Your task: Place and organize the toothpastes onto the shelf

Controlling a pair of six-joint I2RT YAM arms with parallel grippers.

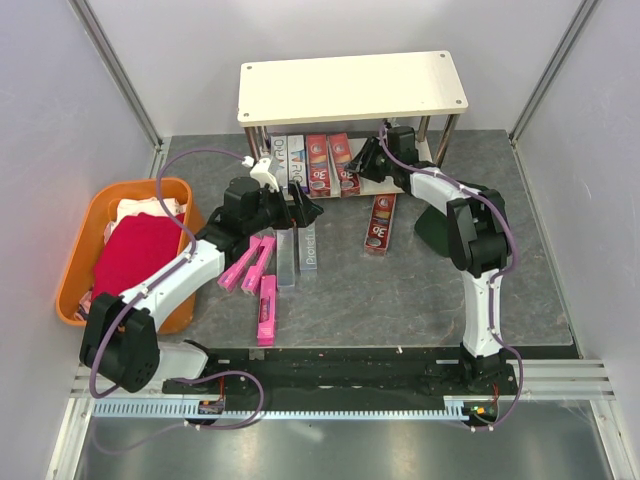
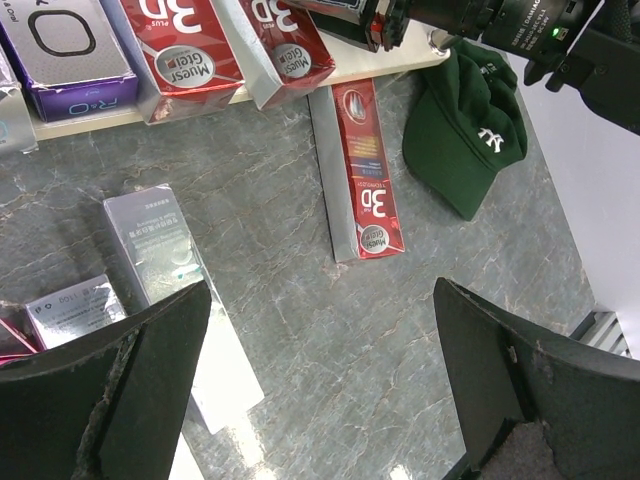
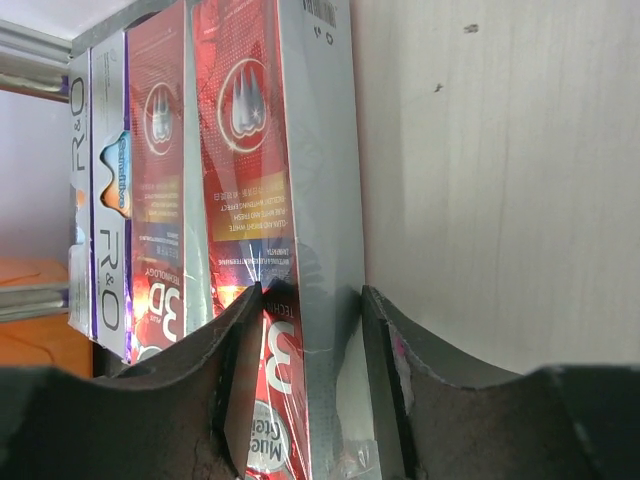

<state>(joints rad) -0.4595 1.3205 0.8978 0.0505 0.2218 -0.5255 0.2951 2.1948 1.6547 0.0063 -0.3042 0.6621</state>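
Black matte fingers of the left pincer (image 2: pixel 320 300) fill the bottom of its wrist view, spread wide above the grey marbled bench (image 2: pixel 300 230) and holding nothing. Under them lies a silver-grey foil box (image 2: pixel 150 245) whose print is too fine to read. Beyond it a loose red box (image 2: pixel 368 170) lies flat, marked "3D" with a round "Muest Gtei" sticker, its far end at the shelf's front edge. A dark green cap (image 2: pixel 465 120) sits just to that box's right. The right pincer (image 3: pixel 310 295) pinches the narrow silver side of a red 3D box (image 3: pixel 250 150) on the lower board of the shelf (image 1: pixel 352 86). That box is pressed against a second red box (image 3: pixel 160 180), and past that are white boxes (image 3: pixel 108 270) lettered "R&O". Bare cream board shows on its other side. From above, three glossy pink boxes (image 1: pixel 262 285) lie on the bench near the left arm. An orange plastic basket (image 1: pixel 75 250) holding a red cloth (image 1: pixel 135 255) sits at the bench's left edge. Open grey bench stretches right of the right arm.
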